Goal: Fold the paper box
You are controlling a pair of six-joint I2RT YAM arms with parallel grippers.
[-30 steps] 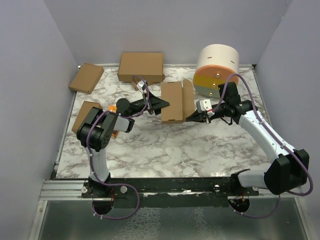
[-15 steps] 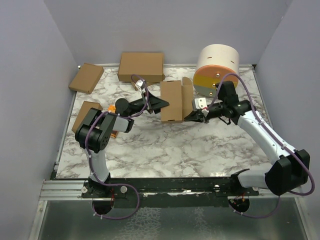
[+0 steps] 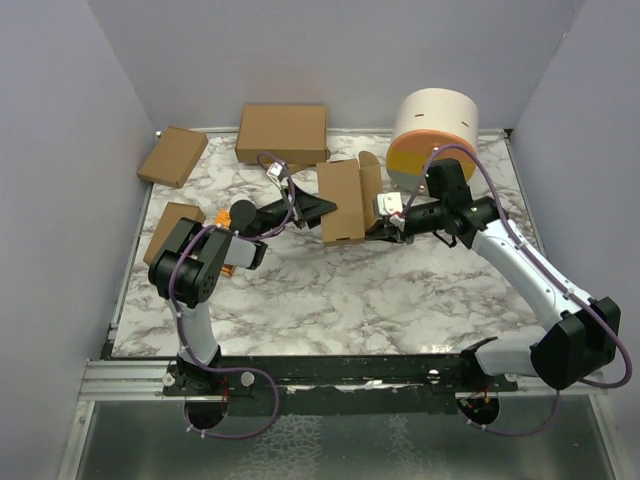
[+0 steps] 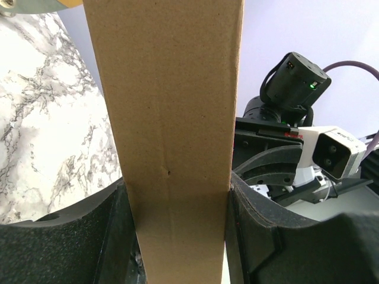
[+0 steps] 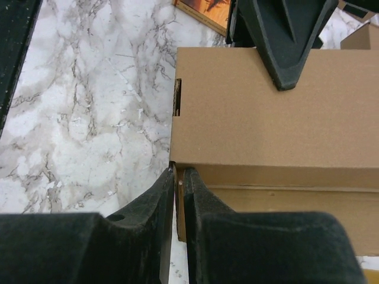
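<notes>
The paper box point(image 3: 341, 203) is a small oblong brown carton held above the marble table point(image 3: 300, 290) at the centre. My left gripper point(image 3: 322, 208) comes in from the left and is shut across the carton's width; in the left wrist view the cardboard point(image 4: 172, 106) fills the gap between both pads point(image 4: 177, 184). My right gripper point(image 3: 374, 230) reaches in from the right at the carton's near right corner. In the right wrist view its fingers point(image 5: 178, 173) are pinched on a thin cardboard flap at the edge of the box point(image 5: 266, 106). A slot point(image 5: 177, 97) shows in the carton's side.
A larger brown carton point(image 3: 282, 133) lies at the back, a smaller one point(image 3: 173, 155) at the far left and another point(image 3: 168, 228) beside the left arm. An orange printed booklet point(image 5: 204, 12) lies under that arm. A white, orange and yellow cylinder point(image 3: 431, 140) stands at the back right.
My right gripper has turned a little at the carton's near right corner, and the carton has turned slightly. My left gripper has kept its hold.
</notes>
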